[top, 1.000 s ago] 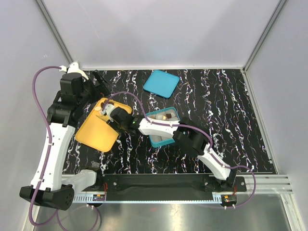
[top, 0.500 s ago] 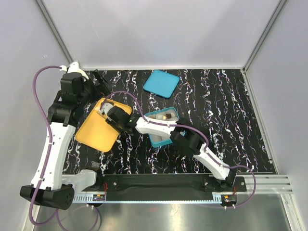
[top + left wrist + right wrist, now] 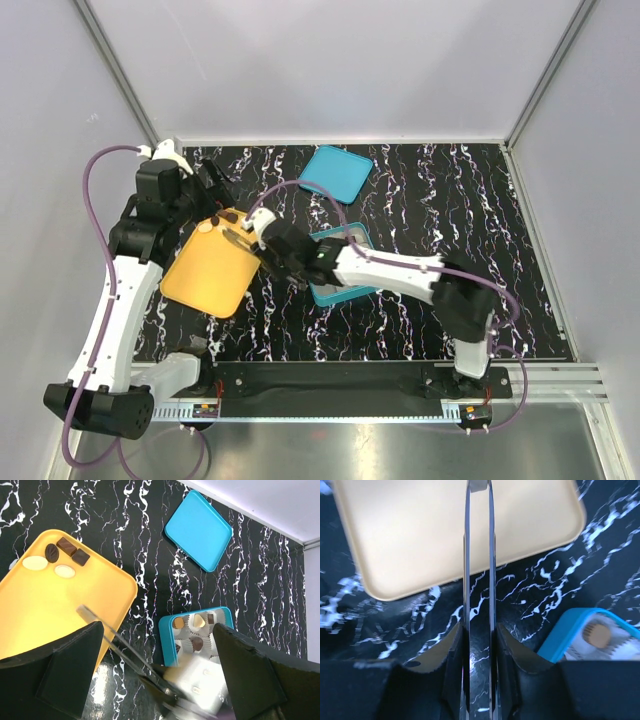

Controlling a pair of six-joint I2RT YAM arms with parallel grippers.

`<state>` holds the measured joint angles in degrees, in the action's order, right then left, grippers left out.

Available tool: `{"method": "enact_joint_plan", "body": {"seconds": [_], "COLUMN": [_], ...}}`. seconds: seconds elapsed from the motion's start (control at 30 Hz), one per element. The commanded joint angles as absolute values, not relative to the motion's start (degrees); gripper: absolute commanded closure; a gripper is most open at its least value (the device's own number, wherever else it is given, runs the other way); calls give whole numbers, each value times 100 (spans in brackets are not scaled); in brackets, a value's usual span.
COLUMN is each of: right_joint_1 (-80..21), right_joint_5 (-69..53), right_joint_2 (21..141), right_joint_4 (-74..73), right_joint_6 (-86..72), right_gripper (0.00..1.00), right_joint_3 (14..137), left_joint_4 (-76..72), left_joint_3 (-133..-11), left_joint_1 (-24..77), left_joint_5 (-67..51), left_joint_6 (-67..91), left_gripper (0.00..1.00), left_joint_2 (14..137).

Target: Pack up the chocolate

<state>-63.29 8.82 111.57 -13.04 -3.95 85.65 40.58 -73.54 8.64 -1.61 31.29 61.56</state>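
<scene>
Several chocolate pieces (image 3: 65, 571), dark and pale, lie at the far corner of the yellow tray (image 3: 45, 625). More chocolate sits in paper cups inside the teal box (image 3: 167, 630). My right gripper (image 3: 479, 645) is shut on metal tweezers (image 3: 479, 555), whose arms reach out over the tray (image 3: 420, 535). A small pale bit shows between the tweezer tips at the top edge of the right wrist view; I cannot tell what it is. My left gripper (image 3: 155, 645) hangs open above the tray's far end, holding nothing. From above, the right gripper (image 3: 268, 240) lies between tray (image 3: 200, 275) and box (image 3: 340, 292).
The teal lid (image 3: 336, 173) lies flat at the back of the black marbled table (image 3: 450, 220). The right arm stretches across the box and hides most of it from above. White walls enclose the table on three sides.
The right gripper has drawn back from the tray's far corner toward the box, its elbow swinging right and its jaws narrowing on the tweezers. The left arm shifted slightly right.
</scene>
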Motion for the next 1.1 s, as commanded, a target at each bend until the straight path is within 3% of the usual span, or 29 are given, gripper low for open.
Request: {"method": "enact_joint_plan", "body": {"seconds": [0.0,0.17,0.6,1.07], "right_joint_1": [-6390,-6363,-5546,-5326], "right_joint_5": [896,1502,2434,2619], "right_joint_2": [10118,9563,7385,7180], "right_joint_4": [-896,-1589,-3743,-4438], "right_joint_6": [-755,-931,-2231,-2759], "right_gripper": [72,74,72,70], "right_joint_3": [8237,8130,6250,5897], "left_joint_4": [3630,3647,3129,2944], "left_joint_3": [-7216,-7023,-5758,-5247], "left_joint_1": [835,835,835,835], "left_joint_5": [-343,-308,-422,-387], "left_joint_6": [3015,2971,2778,2584], "left_gripper": [1,1,1,1], "left_joint_2": [5898,5801,5379,5353]}}
